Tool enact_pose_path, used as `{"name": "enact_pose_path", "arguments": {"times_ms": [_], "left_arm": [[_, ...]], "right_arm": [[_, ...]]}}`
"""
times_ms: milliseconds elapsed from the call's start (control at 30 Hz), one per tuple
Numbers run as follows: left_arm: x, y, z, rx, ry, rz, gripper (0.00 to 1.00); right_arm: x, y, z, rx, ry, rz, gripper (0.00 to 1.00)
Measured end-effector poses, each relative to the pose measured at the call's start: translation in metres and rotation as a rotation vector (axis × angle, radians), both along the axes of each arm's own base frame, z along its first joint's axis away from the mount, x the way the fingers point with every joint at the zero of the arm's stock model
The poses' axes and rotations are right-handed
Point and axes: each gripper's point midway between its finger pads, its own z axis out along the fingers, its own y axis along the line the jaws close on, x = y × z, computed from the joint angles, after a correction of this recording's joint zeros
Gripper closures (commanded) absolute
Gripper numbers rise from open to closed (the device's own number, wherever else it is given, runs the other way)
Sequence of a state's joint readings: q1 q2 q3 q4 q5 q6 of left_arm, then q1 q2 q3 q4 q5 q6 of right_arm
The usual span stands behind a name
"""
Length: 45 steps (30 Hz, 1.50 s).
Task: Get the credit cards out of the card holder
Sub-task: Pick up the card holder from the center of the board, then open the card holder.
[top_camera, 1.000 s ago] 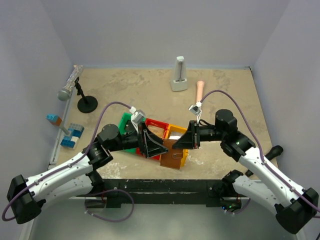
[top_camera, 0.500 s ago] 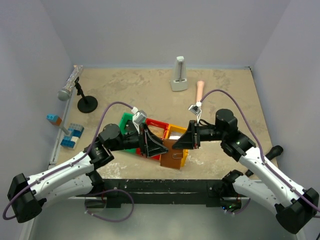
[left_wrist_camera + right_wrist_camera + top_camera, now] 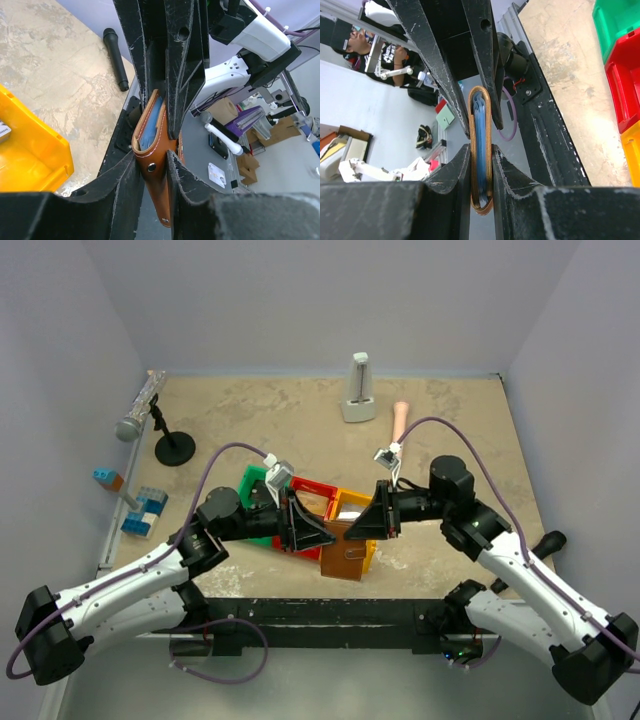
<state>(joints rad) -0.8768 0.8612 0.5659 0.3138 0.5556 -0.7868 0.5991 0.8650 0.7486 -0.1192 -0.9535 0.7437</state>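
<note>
— Above the near left corner of the yellow bin (image 3: 372, 552), you have the card holder (image 3: 340, 560) held up edge-on between both arms. The right gripper (image 3: 481, 150) has its fingers (image 3: 520, 175) clamped on the holder's two faces. The left gripper (image 3: 153, 162) looks to have its fingers (image 3: 120, 195) pressed onto the other end.

— So both have it. What makes the pull go well?

— Judging by the wrist views, the holder is folded almost flat, with pale blue layers (image 3: 481, 125) showing inside the brown edge. Which of them are cards cannot be told. You would do best to pin only the holder's outside with one gripper. Use the other to spread the fold before reaching for anything blue.

— And the risk?

— Two grips squeezing the same faces will likely trap the cards. Work over the yellow bin, so a slipped card drops there. Otherwise it could land in the red bin (image 3: 310, 490) beyond it to the left, or the green bin (image 3: 252, 480) farther still.
</note>
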Motion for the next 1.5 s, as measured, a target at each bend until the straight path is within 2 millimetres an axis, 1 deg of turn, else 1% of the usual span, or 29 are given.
{"name": "enact_pose_path", "arguments": {"times_ms": [100, 167, 200, 233, 267, 300, 333, 367, 433, 533, 667, 767, 867, 933, 1000, 1133, 1200, 1267, 1367, 1500], "left_arm": [[-0.002, 0.0, 0.001, -0.002, 0.005, -0.008, 0.87], [-0.003, 0.0, 0.002, -0.008, 0.007, -0.015, 0.92], [-0.003, 0.0, 0.002, -0.008, 0.009, -0.017, 0.93], [-0.003, 0.0, 0.003, -0.009, 0.008, -0.017, 0.95], [-0.003, 0.0, 0.003, -0.01, 0.008, -0.018, 0.98], [-0.003, 0.0, 0.003, -0.011, 0.008, -0.018, 1.0], [-0.003, 0.0, 0.003, -0.012, 0.005, -0.017, 1.0], [-0.003, 0.0, 0.003, -0.01, 0.002, -0.011, 1.0], [-0.001, 0.003, 0.003, -0.003, -0.001, 0.01, 1.0], [0.005, 0.011, 0.002, 0.012, -0.014, 0.076, 1.0], [0.017, 0.027, 0.001, 0.033, -0.029, 0.201, 1.0], [0.024, 0.04, -0.005, 0.054, -0.027, 0.288, 1.0], [0.031, 0.051, -0.018, 0.097, -0.012, 0.356, 1.0], [0.034, 0.058, -0.029, 0.135, 0.007, 0.396, 1.0], [0.037, 0.062, -0.035, 0.156, 0.016, 0.426, 1.0], [0.042, 0.071, -0.043, 0.184, 0.035, 0.481, 1.0], [0.044, 0.075, -0.046, 0.19, 0.046, 0.502, 1.0], [0.047, 0.078, -0.049, 0.205, 0.053, 0.529, 1.0], [0.051, 0.082, -0.055, 0.238, 0.072, 0.561, 1.0], [0.057, 0.084, -0.05, 0.275, 0.1, 0.605, 1.0]], "right_arm": [[-0.001, 0.0, 0.0, 0.001, -0.001, 0.007, 0.89], [-0.002, 0.0, 0.0, 0.001, -0.005, 0.011, 0.87], [-0.002, 0.0, 0.0, 0.002, -0.01, 0.013, 0.8], [-0.002, 0.0, 0.0, 0.002, -0.015, 0.014, 0.69], [-0.002, 0.0, 0.0, 0.002, -0.02, 0.014, 0.54], [-0.002, 0.0, 0.0, -0.002, -0.022, 0.012, 0.47], [-0.001, -0.001, 0.0, -0.012, -0.018, 0.004, 0.4], [0.0, -0.001, -0.002, -0.027, -0.018, -0.006, 0.36], [0.002, -0.003, -0.002, -0.056, -0.024, -0.031, 0.32], [0.009, -0.007, 0.003, -0.097, -0.055, -0.081, 0.31], [0.018, -0.013, 0.015, -0.163, -0.122, -0.16, 0.3], [0.021, -0.014, 0.023, -0.222, -0.193, -0.213, 0.31], [0.023, -0.013, 0.028, -0.287, -0.262, -0.262, 0.33], [0.03, -0.012, 0.026, -0.361, -0.31, -0.32, 0.34], [0.035, -0.012, 0.019, -0.426, -0.343, -0.363, 0.34], [0.045, -0.015, -0.004, -0.606, -0.434, -0.465, 0.33], [0.046, -0.015, -0.01, -0.667, -0.484, -0.496, 0.33], [0.048, -0.014, -0.011, -0.71, -0.536, -0.527, 0.32], [0.052, -0.009, -0.006, -0.749, -0.603, -0.577, 0.32], [0.058, 0.002, 0.004, -0.775, -0.638, -0.625, 0.32]]}}
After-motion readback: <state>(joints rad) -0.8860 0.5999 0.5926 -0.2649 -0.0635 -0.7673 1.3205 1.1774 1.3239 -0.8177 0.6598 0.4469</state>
